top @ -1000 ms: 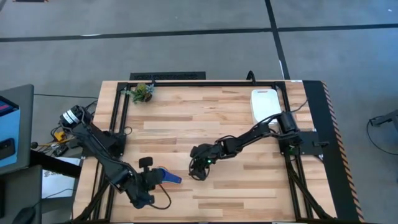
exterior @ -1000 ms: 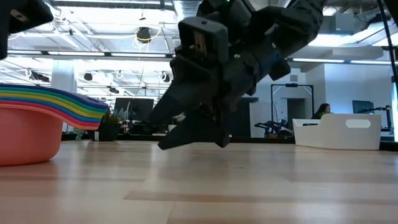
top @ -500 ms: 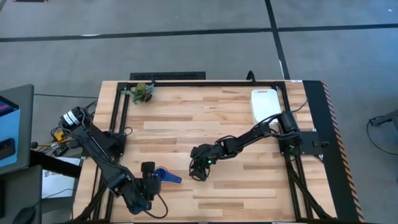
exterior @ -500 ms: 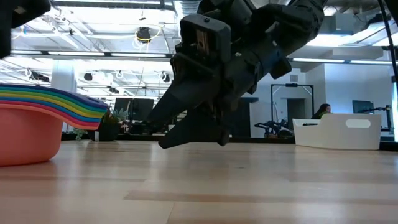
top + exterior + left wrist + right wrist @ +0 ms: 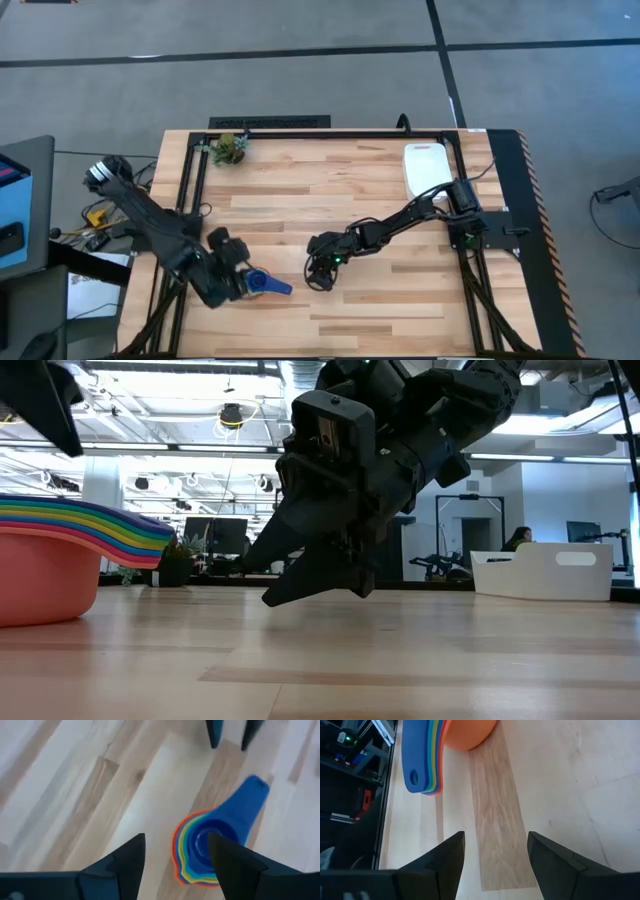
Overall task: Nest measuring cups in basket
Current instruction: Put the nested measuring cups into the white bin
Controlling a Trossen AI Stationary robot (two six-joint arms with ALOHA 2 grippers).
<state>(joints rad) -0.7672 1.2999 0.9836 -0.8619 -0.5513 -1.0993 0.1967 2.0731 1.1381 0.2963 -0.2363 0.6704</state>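
The measuring cups (image 5: 266,285) sit nested in one stack, dark blue innermost, the outermost cup's bottom (image 5: 40,595) on the table near its front left. The stack also shows as rainbow rims (image 5: 200,852) and handles (image 5: 420,760) in the wrist views. My left gripper (image 5: 175,840) hangs open above the stack, clear of it, and shows in the high view (image 5: 238,276) just left of the cups. My right gripper (image 5: 320,278) stands open low over the table, right of the stack, its fingers (image 5: 300,580) pointing toward it. The white basket (image 5: 425,165) stands at the far right.
A small green plant (image 5: 230,150) stands at the far left corner. Bare wood lies between the stack and the basket (image 5: 545,572). A dark metal frame (image 5: 330,133) runs along the table's far and side edges. A person sits in the room beyond.
My left arm has swung toward the table's far edge, and its gripper has risen away from the stack. The nested cups stay where they were on the table. My right gripper has kept still.
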